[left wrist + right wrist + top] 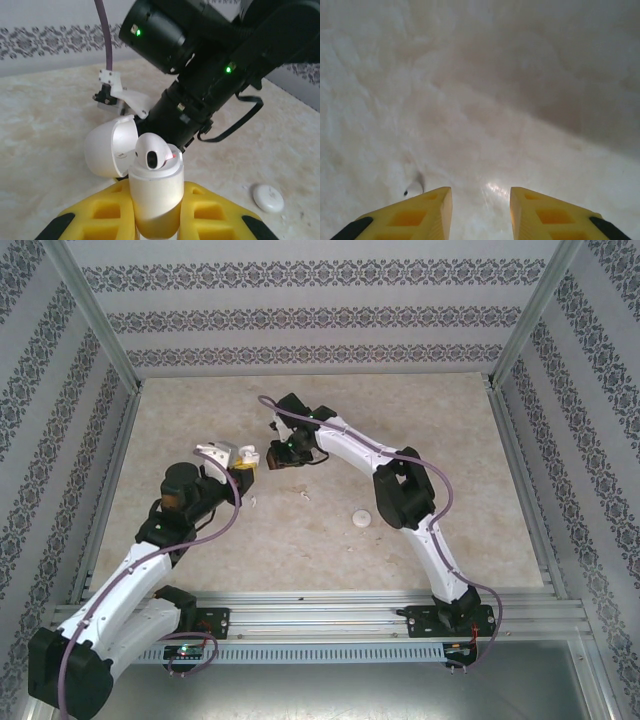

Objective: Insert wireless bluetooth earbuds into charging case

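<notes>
Left jaws: clamped on the charging case [155, 187], one yellow finger [102, 212] pressed to each side of its body, holding it upright above the surface [440, 450].
Charging case: lid [102, 150] hinged open and tipped back to the left.
Seated earbud [151, 151]: sits in the open top of the case, its rounded head above the rim.
Right jaws: apart, with bare surface between the yellow fingers [417, 217]; in the top view they hang just beside the held case.
Loose earbud [415, 185]: lies on the surface next to the right arm's left finger; whether it touches cannot be told.
White disc [362, 518]: flat on the surface, well apart from both jaws.
</notes>
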Robot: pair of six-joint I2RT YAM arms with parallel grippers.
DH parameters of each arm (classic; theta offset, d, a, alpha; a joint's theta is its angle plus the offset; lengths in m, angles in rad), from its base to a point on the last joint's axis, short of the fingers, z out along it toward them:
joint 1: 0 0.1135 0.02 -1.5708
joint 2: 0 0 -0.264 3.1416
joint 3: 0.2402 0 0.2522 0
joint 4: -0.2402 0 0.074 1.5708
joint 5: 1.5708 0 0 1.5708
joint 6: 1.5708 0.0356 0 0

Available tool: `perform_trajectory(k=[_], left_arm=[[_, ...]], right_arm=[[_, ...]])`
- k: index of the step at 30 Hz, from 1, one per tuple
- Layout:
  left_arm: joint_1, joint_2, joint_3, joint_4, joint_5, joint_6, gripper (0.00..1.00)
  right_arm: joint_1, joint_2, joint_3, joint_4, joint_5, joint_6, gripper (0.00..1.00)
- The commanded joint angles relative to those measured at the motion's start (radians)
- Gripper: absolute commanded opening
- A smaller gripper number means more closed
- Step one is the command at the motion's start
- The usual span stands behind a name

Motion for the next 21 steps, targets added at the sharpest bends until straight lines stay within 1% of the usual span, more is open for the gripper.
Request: perform_trajectory(k=[1,4,8,12,16,19,21], left_arm=[[0.026,0.029,-0.001,0.097,0.017,-0.025,0.0],[0.03,0.063,0.003,0.117,0.046,-0.025,0.0],[0.033,0.101,0.003,0.153,0.086,-0.028,0.0],[0.034,0.139,0.0,0.19,0.115,-0.039,0.0],[0.033,0.175,-0.007,0.242,0.134,-0.073,0.0],[0.034,0.187,-0.009,0.257,0.148,-0.087,0.0],[0.034,0.19,-0.009,0.251,0.149,-0.089,0.0]], right_arm=[[-0.016,0.015,0.065,-0.044,0.066,-0.04,0.37],[-0.054,0.011,0.074,-0.04,0.081,-0.075,0.37],[-0.131,0.047,0.094,-0.021,0.026,-0.1,0.37],[-0.183,0.142,0.217,-0.073,-0.034,-0.143,0.38],[-0.21,0.247,0.36,-0.126,-0.083,-0.188,0.38],[-0.221,0.298,0.417,-0.156,-0.101,-0.21,0.38],[-0.228,0.302,0.414,-0.17,-0.109,-0.215,0.37]])
